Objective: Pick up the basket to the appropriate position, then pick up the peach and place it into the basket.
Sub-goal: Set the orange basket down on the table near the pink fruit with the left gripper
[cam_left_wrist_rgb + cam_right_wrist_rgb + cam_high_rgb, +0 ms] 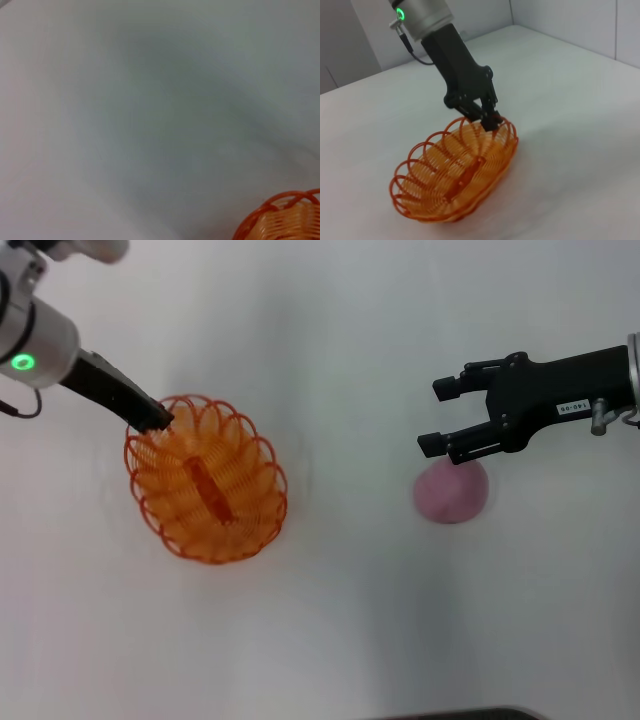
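The orange wire basket (207, 480) is on the white table at the left; it also shows in the right wrist view (455, 170), and its rim shows in the left wrist view (285, 220). My left gripper (155, 420) is shut on the basket's far rim, as the right wrist view (489, 119) shows. The pink peach (452, 492) lies on the table at the right, well apart from the basket. My right gripper (438, 416) is open and empty, hovering just beyond the peach and a little to its left.
The white table (340, 620) spreads between the basket and the peach. A dark edge (460, 714) shows at the table's near side. A grey wall (560, 20) stands beyond the table's far edge.
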You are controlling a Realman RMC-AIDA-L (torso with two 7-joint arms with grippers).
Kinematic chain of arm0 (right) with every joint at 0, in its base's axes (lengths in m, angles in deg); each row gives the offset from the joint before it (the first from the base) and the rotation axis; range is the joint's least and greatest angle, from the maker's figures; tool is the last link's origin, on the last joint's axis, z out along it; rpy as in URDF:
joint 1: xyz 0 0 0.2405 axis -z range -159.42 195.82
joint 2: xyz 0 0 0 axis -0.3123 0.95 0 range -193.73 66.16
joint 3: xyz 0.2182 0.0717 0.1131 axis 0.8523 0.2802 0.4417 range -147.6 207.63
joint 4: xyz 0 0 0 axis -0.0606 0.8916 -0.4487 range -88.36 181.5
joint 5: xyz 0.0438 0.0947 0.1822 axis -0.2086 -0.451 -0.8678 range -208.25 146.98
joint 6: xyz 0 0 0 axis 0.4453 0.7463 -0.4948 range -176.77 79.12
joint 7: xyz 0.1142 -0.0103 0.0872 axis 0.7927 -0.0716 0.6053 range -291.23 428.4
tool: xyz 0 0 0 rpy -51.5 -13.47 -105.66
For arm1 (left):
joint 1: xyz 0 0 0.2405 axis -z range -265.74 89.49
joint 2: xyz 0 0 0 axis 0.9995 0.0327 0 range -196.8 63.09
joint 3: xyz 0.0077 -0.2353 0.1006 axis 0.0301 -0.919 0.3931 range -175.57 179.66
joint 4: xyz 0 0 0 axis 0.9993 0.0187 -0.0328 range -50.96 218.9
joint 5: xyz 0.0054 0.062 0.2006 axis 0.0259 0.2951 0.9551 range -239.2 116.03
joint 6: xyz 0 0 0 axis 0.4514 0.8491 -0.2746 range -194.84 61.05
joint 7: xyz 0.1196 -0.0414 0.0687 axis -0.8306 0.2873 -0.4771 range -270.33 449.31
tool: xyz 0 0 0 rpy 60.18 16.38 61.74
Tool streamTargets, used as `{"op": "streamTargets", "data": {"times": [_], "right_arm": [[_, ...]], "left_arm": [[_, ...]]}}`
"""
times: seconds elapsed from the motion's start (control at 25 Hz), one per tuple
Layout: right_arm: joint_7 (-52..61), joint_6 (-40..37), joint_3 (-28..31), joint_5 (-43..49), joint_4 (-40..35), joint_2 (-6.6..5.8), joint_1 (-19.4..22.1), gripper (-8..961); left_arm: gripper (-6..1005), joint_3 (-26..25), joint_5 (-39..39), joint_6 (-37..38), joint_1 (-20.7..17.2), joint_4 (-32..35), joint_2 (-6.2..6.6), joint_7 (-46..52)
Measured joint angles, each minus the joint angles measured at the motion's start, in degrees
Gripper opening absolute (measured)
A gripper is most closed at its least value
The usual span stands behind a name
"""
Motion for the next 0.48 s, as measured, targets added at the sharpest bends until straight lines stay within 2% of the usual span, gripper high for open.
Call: {"op": "streamTargets", "data": {"times": [0.08, 0.12, 0.2, 0.28, 0.36, 0.44, 0.48], "right_arm": [[-0.01, 0.01, 0.0, 0.0, 0.0, 0.0, 0.0, 889], [-0.01, 0.04, 0.0, 0.0, 0.0, 0.01, 0.0, 889], [-0.02, 0.08, 0.0, 0.0, 0.0, 0.0, 0.03, 888], [-0.03, 0.2, 0.0, 0.0, 0.0, 0.0, 0.07, 888], [-0.03, 0.31, 0.0, 0.0, 0.0, 0.0, 0.13, 888], [-0.05, 0.33, 0.01, 0.01, 0.0, 0.0, 0.16, 888], [-0.06, 0.33, 0.01, 0.0, -0.04, 0.0, 0.16, 888]], "left_arm": [[119, -4.3, -0.67, 1.27, 0.28, 0.03, 0.49, 0.01], [117, -4.3, -0.67, 1.27, 0.28, 0.03, 0.49, 0.01], [114, -12.69, -2.81, 3.27, 0.35, -0.66, 2.14, 0.6], [111, -17.15, -3.93, 3.64, 0.08, -1.99, 3.37, 1.31], [92, -22.86, -5.48, 4.13, -0.65, -4.48, 5.27, 2.28], [73, -27.64, -6.66, 4.74, -1.53, -5.95, 6.32, 2.96], [64, -29.95, -7.25, 4.79, -2.28, -6.13, 6.44, 3.37]]}}
